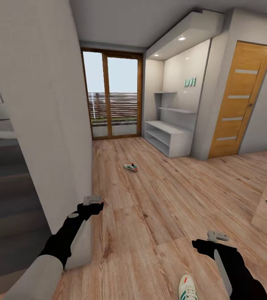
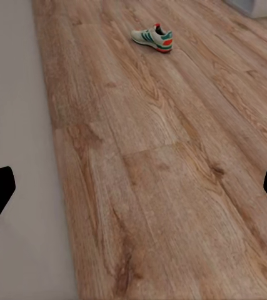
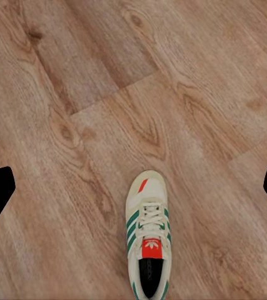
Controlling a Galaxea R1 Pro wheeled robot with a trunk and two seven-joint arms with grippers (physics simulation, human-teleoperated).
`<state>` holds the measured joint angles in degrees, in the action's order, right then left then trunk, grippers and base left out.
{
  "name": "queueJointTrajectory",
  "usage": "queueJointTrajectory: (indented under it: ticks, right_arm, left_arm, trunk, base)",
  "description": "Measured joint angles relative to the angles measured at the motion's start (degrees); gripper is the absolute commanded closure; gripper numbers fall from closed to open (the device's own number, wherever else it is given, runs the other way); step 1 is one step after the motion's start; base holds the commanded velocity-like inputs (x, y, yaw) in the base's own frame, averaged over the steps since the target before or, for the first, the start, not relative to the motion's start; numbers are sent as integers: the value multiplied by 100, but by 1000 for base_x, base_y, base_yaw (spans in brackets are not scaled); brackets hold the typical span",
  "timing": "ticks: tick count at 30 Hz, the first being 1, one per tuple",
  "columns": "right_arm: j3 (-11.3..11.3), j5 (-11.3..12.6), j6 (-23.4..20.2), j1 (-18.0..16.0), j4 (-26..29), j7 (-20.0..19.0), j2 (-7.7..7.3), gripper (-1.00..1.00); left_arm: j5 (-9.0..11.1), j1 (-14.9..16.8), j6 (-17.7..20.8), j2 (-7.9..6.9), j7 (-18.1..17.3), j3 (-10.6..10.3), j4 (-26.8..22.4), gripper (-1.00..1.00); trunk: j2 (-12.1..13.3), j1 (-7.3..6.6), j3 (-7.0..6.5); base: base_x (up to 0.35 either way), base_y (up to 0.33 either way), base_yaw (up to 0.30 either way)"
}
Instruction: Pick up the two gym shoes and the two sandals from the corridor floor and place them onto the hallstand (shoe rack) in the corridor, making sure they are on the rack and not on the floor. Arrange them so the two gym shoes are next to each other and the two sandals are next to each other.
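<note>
We see 1 gym shoe on the corridor floor at 12 o'clock, well short of the hallstand at 1 o'clock. A 2nd gym shoe lies below our right gripper, jaws wide, empty. Our left gripper hangs wide apart beside the wall.

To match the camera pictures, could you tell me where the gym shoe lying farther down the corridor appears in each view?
Head view: far gym shoe mid-floor, before the hallstand.
Left wrist view: same shoe, small, far along the floor.
Right wrist view: a different, nearer gym shoe.
Shared landmark: the wood-plank floor.
</note>
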<state>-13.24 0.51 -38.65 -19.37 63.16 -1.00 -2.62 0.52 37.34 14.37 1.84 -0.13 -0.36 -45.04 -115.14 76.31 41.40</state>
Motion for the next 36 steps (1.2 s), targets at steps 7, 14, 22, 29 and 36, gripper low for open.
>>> queueJointTrajectory:
  ticks: [7,14,22,29,36]
  right_arm:
    - [2,-29,-8,-7,4,3,-2,-100]
    - [2,-34,-6,-9,5,5,-2,-100]
    - [2,-32,-5,-3,5,5,-2,-100]
    - [-6,-14,-6,-2,6,5,-2,-100]
    - [-7,-10,-6,-2,-4,5,-2,-100]
  left_arm:
    - [6,7,4,16,-3,-13,7,-100]
    - [11,8,11,78,0,-15,21,-100]
    - [12,8,37,134,4,-56,29,-100]
    - [12,8,37,141,-1,-111,277,-100]
    - [5,10,33,176,-3,-118,394,-100]
  trunk:
    - [0,0,0]
    - [0,-3,0]
    - [0,0,0]
    - [0,0,22]
    - [0,0,78]
  base:
    - [6,0,0]
    - [194,0,0]
    - [72,0,0]
    - [8,0,-55]
    - [1,0,-100]
